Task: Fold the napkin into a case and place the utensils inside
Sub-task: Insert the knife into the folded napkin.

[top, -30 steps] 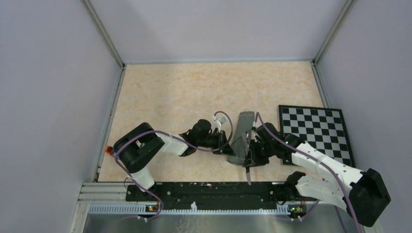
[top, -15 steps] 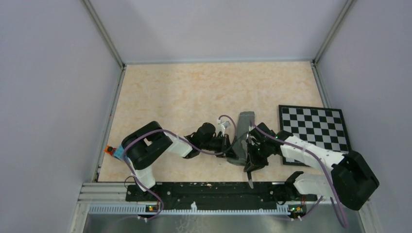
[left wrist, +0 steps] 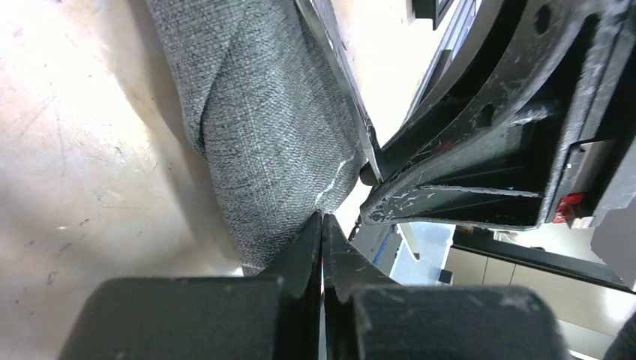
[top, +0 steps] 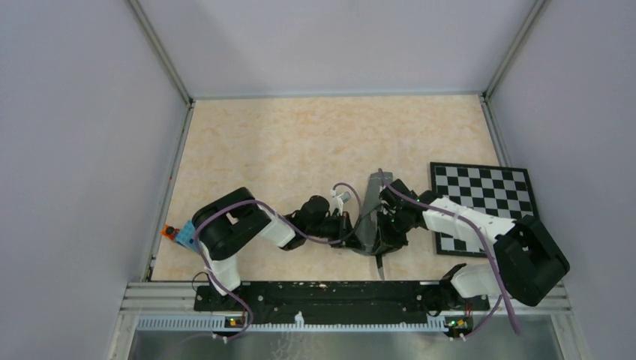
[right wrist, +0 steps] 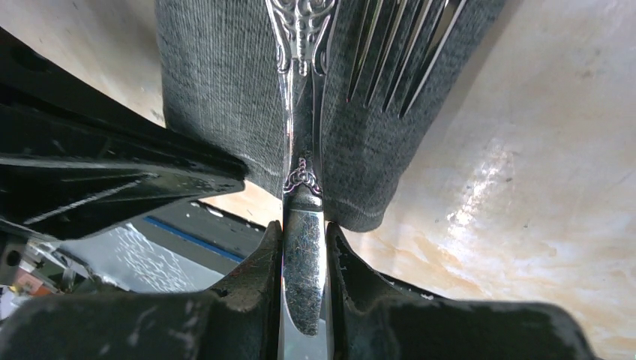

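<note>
Case (top: 373, 212) at table (top: 285, 150) centre, long axis near to far, right gripper (right wrist: 304, 234) clamped on knife (right wrist: 304, 259) blade, handle pointing far along the cloth, fork (right wrist: 397, 60) tines beside it, left gripper (left wrist: 322, 225) pinched together at case's near end

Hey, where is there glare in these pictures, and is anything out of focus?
Right wrist view: glare patches on the tabletop, mirror reflections on the knife gripped by the right hand. Left wrist view: the folded napkin shows sharp weave, while the left hand, close to the lens, looks softer. Top view: evenly lit, no glare, only faint shadows.
</note>
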Controlling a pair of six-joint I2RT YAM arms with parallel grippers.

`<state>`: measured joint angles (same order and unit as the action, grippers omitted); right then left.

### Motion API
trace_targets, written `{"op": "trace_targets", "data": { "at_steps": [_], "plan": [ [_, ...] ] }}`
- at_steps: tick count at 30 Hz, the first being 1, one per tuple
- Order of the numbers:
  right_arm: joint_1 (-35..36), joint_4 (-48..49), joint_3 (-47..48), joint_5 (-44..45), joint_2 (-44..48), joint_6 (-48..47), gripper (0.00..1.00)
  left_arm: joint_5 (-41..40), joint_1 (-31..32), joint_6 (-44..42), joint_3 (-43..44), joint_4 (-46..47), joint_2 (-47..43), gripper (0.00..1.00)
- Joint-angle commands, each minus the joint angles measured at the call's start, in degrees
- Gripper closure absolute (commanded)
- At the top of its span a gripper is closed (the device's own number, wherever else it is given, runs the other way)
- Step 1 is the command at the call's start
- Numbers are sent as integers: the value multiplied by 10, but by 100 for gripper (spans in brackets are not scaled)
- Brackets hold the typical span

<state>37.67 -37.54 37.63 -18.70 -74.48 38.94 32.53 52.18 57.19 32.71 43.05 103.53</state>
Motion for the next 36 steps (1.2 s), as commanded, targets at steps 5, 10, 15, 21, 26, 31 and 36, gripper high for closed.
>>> {"op": "trace_targets", "data": {
  "at_steps": [5,10,15,21,26,31,36],
  "plan": [
    [-25,45,49,34,-25,5,100,0,12,22,-15,86,34,100],
    [-38,77,70,53,-53,11,100,2,13,25,-15,95,46,100],
    [-57,99,88,65,-86,4,100,1,13,25,-22,102,51,100],
    [-75,118,101,85,-107,3,100,5,13,28,-24,113,56,100],
    [-77,143,107,107,-112,14,100,7,13,28,-24,118,59,100],
    [-77,152,120,121,-119,22,100,7,14,28,-27,122,60,100],
    [-77,164,125,123,-120,35,100,8,14,28,-27,124,61,100]
  ]
}}
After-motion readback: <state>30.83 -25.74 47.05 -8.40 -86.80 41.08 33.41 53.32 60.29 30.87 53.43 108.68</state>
